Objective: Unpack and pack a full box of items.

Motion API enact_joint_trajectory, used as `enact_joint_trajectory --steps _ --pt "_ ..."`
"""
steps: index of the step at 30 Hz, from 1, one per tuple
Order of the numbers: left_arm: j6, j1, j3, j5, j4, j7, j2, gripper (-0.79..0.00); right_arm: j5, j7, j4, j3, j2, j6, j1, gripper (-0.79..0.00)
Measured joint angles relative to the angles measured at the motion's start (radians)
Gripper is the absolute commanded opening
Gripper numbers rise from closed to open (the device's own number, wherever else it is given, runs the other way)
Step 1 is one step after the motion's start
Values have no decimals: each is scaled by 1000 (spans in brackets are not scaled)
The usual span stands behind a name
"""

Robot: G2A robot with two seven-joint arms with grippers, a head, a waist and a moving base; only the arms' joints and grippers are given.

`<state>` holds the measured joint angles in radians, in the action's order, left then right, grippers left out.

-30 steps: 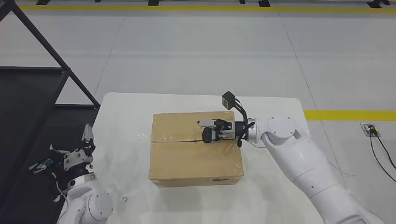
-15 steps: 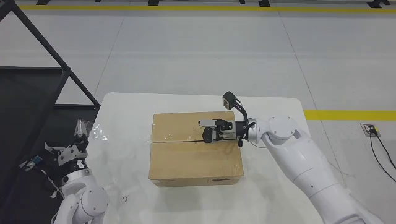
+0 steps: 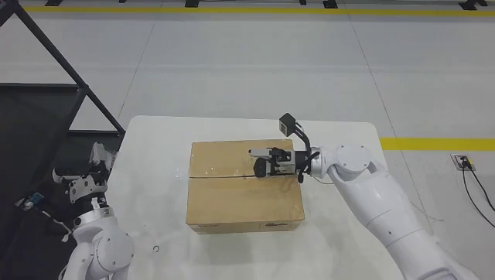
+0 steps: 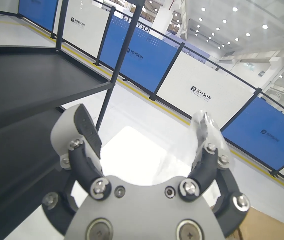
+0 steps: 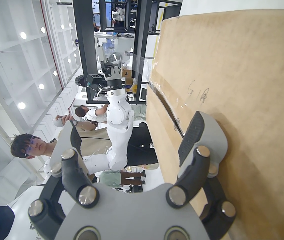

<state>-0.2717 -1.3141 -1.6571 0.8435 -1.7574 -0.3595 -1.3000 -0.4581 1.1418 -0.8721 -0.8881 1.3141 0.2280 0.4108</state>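
Two grippers are seen, both with fingers spread wide and nothing clamped between them. A closed brown cardboard box [image 3: 244, 195] is set near the middle of a white table [image 3: 340, 226], its two lid flaps meeting at a seam [image 3: 224, 175] that runs left to right across the lid. The right gripper [image 3: 258, 164] is held low over the right half of the lid, turned on its side and pointed to the left, so that one finger is placed farther off and the other nearer, about over the seam. In the right wrist view the box [image 5: 231, 76] is shown with glossy clear tape [image 5: 157, 86] along the seam [image 5: 165, 107], and one finger [image 5: 202, 131] of the right gripper [image 5: 132, 128] is seen just beside that seam and close against the cardboard; whether it is touching cannot be told. The left gripper [image 3: 80, 165] is held well apart from the box, past the left edge of the table and beside a black shelf rack [image 3: 39, 125]. In the left wrist view the left gripper [image 4: 142, 123] is pointed upward, and a crumpled scrap of clear plastic [image 4: 207, 128] is seen clinging to one finger, which is not pinched by the other. The shelf rack [image 4: 32, 76] and a corner of the box [image 4: 264, 223] are also caught there.
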Motion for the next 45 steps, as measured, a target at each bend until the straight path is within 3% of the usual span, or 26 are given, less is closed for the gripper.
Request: enact_joint_trajectory --steps 13,23,36,45 --pt "9 -16 52 59 -100 6 -11 0 11 13 -5 -31 -7 -5 13 0" --pt "-4 2 135 142 -154 21 -22 0 25 15 -24 -60 -16 -8 30 0" --pt "1 20 249 242 -179 46 -37 0 111 39 -149 -171 -73 -70 111 0" --pt "11 51 338 300 -162 75 -49 0 136 40 -206 -194 -90 -131 145 0"
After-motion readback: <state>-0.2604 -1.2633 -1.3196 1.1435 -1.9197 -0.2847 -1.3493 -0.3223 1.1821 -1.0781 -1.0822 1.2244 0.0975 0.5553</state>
